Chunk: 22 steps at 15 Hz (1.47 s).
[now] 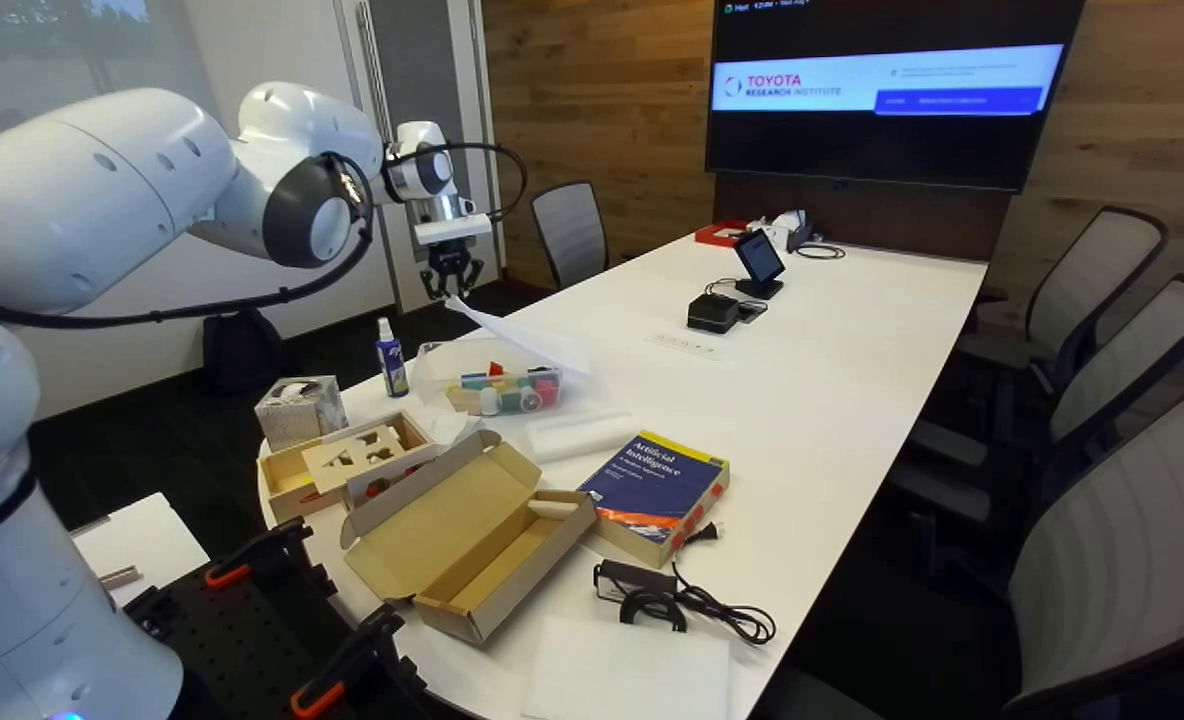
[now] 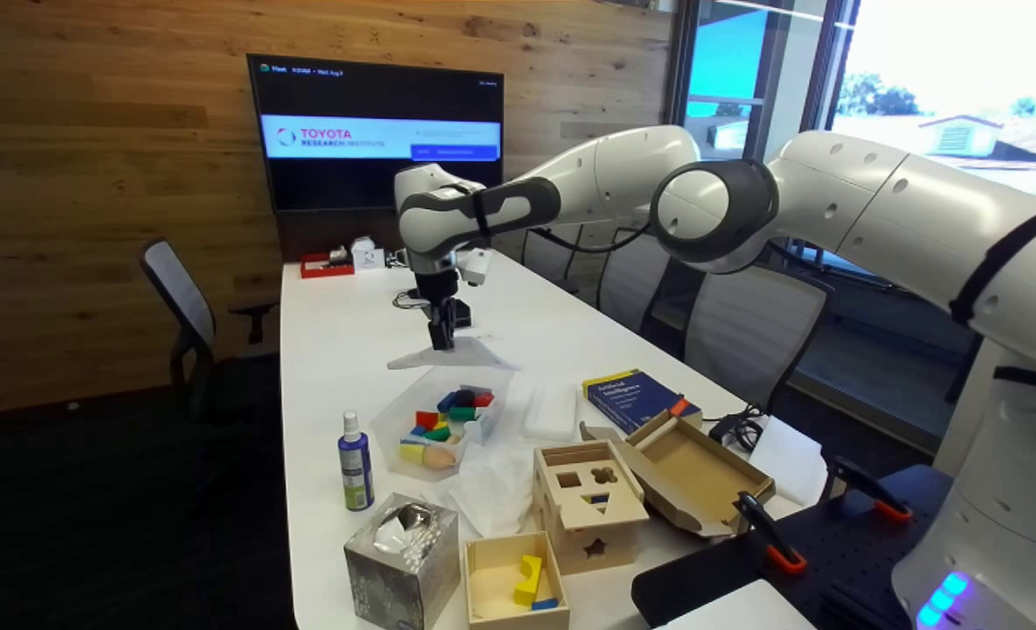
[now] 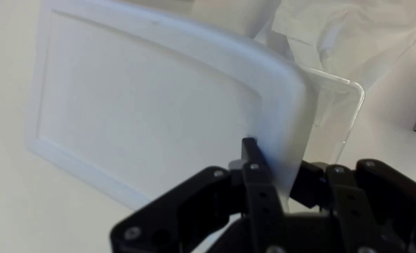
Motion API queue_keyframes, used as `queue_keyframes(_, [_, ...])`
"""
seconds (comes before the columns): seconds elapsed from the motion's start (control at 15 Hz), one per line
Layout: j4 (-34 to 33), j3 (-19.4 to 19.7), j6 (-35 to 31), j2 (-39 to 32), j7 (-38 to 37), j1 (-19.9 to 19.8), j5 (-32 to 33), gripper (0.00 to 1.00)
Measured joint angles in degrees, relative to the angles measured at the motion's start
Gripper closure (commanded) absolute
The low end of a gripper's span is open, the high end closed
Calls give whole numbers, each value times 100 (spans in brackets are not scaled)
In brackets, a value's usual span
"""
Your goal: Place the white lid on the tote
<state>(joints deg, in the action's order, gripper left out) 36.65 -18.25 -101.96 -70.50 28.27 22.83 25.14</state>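
Outstretched arm (image 1: 167,180) points pincer (image 2: 442,338) down, gripping white lid (image 3: 151,95).

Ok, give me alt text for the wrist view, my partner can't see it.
Black fingers grip the white lid by one short edge, its flat face filling much of the view. A corner of the clear tote shows past that edge.

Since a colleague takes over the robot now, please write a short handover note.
Hand: closed on an edge of the white lid.
Lid: held tilted; whether its low end touches anything, I cannot tell.
Tote: on the table, coloured blocks inside, lid not yet seated.
Done: lid grasped.
Remaining: align the lid over the tote, lower it, then open the hand.
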Motion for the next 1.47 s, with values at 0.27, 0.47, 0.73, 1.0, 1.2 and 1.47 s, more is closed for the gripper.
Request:
queue_keyframes(0.27, [-54,174,236,-84,137,115,-365,99])
queue_keyframes(0.47, [-224,461,423,-165,181,276,-744,99])
queue_keyframes(0.73, [-552,658,660,-300,177,416,-1005,99])
queue_keyframes(1.0, [-864,748,973,-451,176,498,-1223,62])
queue_keyframes(1.2, [-997,745,1340,-571,216,527,-1532,39])
queue_keyframes(1.47, [-1092,720,2006,-756,300,522,-1943,8])
